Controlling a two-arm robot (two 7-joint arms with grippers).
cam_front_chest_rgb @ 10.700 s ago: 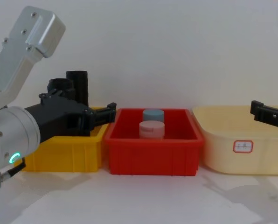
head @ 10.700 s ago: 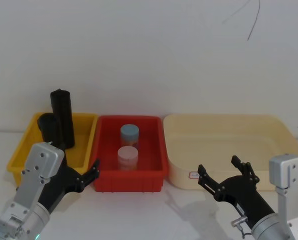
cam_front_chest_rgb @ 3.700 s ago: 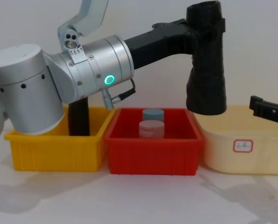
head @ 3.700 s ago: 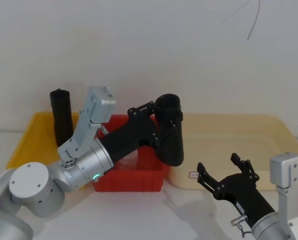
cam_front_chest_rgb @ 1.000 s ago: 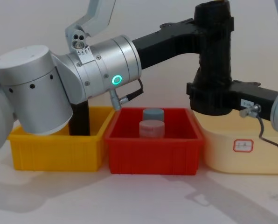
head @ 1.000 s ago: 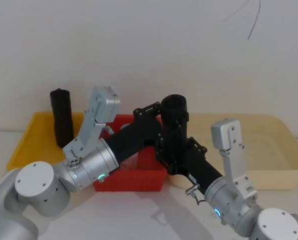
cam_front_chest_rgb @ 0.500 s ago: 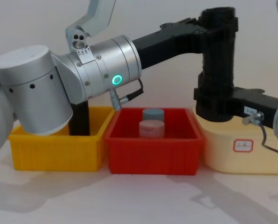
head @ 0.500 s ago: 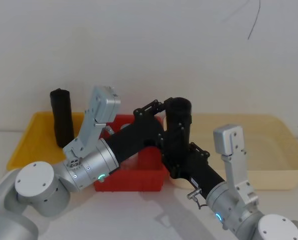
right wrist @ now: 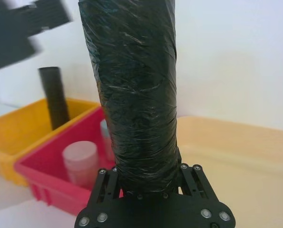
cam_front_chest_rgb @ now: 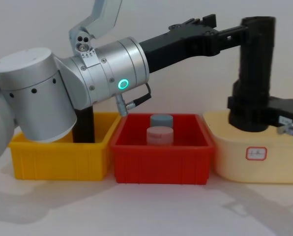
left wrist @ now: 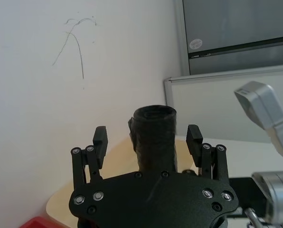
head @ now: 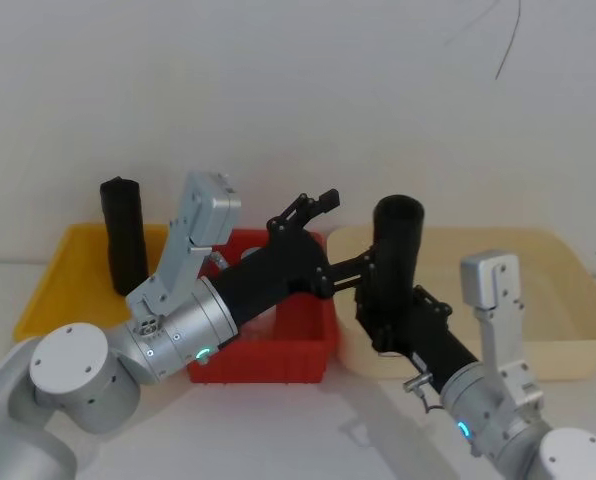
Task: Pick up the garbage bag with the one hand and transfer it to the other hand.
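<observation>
Right tool [head: 386,322] clamped on lower end of garbage bag [head: 396,245]. Bag upright, long axis vertical, held over cream bin [head: 538,236]. Left tool [head: 338,230] at bag's 9 o'clock, spread wide, empty, beside bag's top. Transfer looks done.

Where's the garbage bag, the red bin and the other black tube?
garbage bag [cam_front_chest_rgb: 256,69], chest view, on the middle of its wrapped side.
red bin [cam_front_chest_rgb: 161,164], chest view, on its front wall.
black tube [head: 124,235], head view, on the middle of its upright side.
</observation>
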